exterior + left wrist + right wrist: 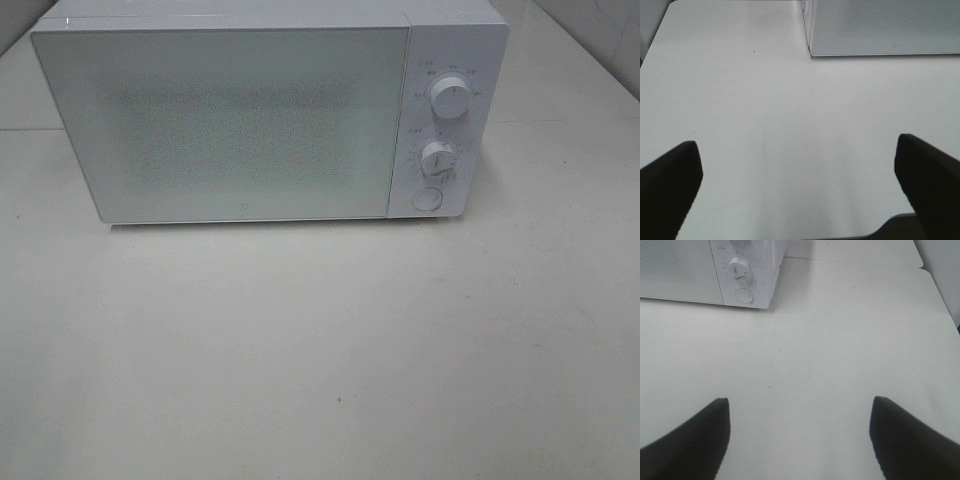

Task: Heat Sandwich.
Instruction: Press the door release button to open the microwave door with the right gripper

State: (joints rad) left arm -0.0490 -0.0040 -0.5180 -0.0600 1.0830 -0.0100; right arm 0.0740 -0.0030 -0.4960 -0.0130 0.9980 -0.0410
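Left gripper (796, 142) hangs over the bare white table (740, 100), jaws wide apart, nothing between them. Microwave (220, 120) at the back of the table, its door (230, 60) shut and frosted, inside not readable. Sandwich not in any view; could be behind that door or off-frame, cannot tell. Control panel on the microwave's right: upper knob (451, 98), lower knob (438, 156), round button (427, 199) under them. Right gripper (800, 400) over the table near the panel side, jaws also spread, empty. Likely step: get at the controls or the door. The right arm is the nearer one. Probably best to bring the jaws together first, push the button square-on with one tip and not clip the lower knob just above it. Keep the left arm low and out of the door's swing
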